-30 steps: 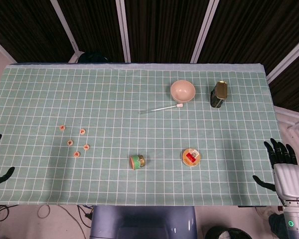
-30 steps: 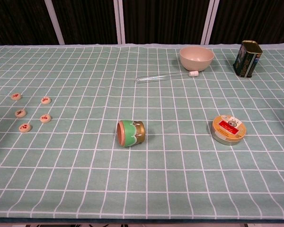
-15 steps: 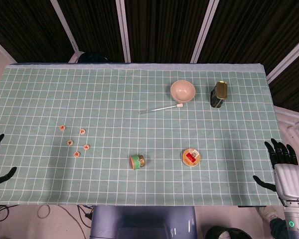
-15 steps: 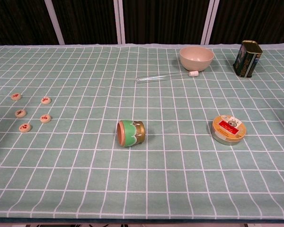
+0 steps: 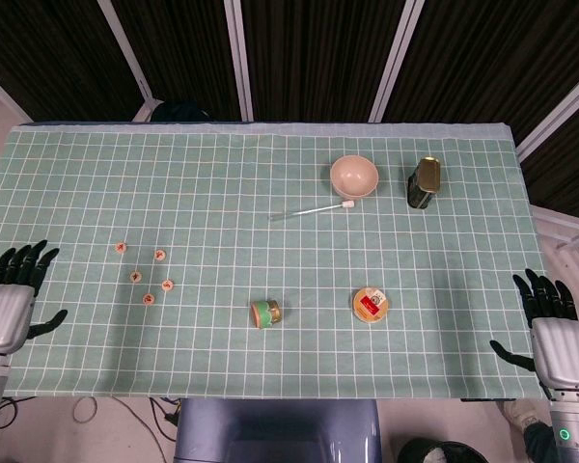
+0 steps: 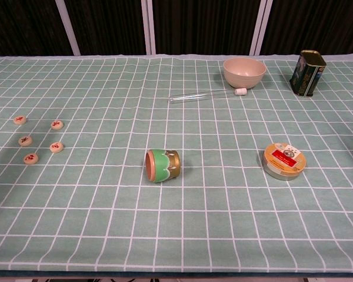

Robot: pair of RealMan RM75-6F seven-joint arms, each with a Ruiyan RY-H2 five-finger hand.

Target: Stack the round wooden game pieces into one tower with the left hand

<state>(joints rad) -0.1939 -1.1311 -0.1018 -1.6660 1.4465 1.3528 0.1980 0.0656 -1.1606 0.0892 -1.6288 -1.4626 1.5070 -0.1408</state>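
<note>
While flat, apart, game pieces (image 5: 144,275) unstacked; left hand (image 5: 7,307) empty.

round wooden game pieces (image 6: 40,138): five small pale discs with red marks on top (characters too small to read) | state: all lying flat, unstacked, none touching | place: loose cluster on the left side of the green checked cloth, at mid-depth
</note>
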